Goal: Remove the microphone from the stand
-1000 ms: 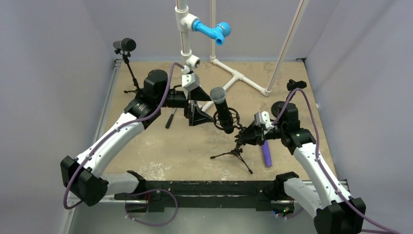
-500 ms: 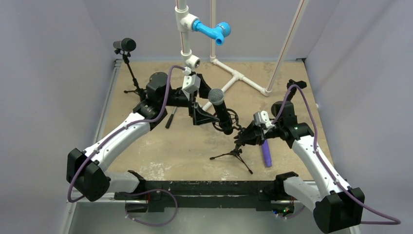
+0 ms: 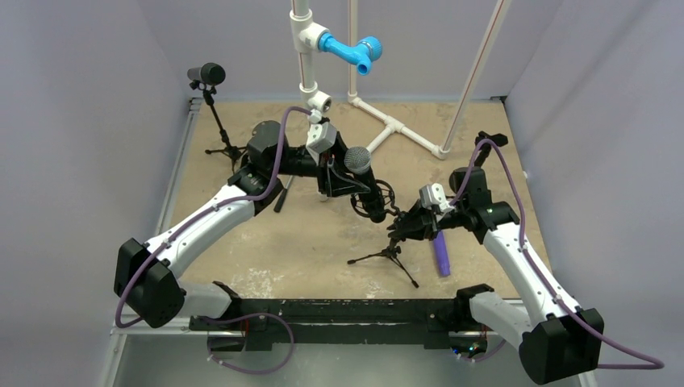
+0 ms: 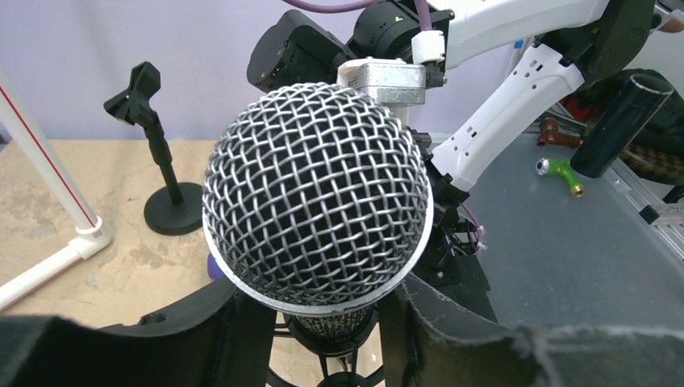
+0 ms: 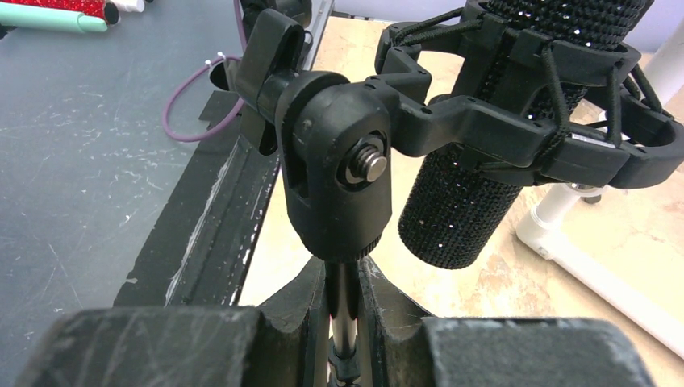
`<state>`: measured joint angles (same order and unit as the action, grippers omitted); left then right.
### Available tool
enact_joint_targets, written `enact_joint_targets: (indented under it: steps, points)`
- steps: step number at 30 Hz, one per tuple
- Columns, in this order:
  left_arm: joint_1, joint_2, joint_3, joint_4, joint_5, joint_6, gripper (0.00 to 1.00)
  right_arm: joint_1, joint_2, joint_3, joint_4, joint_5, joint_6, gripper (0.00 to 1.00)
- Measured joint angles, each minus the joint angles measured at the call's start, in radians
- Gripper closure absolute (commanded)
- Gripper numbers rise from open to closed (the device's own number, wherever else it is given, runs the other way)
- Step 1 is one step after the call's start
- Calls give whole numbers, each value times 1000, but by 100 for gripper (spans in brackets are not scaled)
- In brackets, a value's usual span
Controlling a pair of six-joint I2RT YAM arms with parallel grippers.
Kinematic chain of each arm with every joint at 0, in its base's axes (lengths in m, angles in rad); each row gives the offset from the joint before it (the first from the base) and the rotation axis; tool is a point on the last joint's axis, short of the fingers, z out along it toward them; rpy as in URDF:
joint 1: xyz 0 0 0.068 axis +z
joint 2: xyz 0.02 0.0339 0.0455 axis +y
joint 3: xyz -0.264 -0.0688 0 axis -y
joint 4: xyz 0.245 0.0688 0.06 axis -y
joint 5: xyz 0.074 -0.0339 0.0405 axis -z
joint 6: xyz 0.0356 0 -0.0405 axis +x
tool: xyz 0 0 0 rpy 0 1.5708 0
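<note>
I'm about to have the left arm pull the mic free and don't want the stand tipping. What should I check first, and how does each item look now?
1. Right gripper clamped on the stand pole: ok.
2. Left gripper straddling the microphone body, below the grille: ok.
3. Left grip fully tight: cannot tell.
4. Microphone seated in the shock mount: ok.
5. Tripod legs spread on the table: ok.
</note>
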<state>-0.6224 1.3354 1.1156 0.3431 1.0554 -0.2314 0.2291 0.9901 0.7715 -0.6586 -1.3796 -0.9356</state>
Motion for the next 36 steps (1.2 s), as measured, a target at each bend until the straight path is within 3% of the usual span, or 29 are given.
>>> enact_joint_targets:
  steps: [6, 8, 12, 17, 25, 36]
  points:
    - [0, 0, 0, 0, 0, -13, 100, 2, -4, 2, -1, 9, 3, 97]
    - [0, 0, 0, 0, 0, -13, 100, 2, -8, 4, -1, 19, 11, 85]
    - [0, 0, 0, -2, -6, -13, 100, 12, -36, -2, -19, 87, 57, 51]
    - [0, -10, 0, -30, -19, -9, 100, 19, -64, -19, -91, 193, 103, 35]
    - [0, -27, 9, -95, -35, 37, 100, 19, -134, 37, -193, 347, 192, 31]
    - [0, -33, 27, -156, -46, 94, 100, 19, -131, 343, -255, 571, 427, 31]
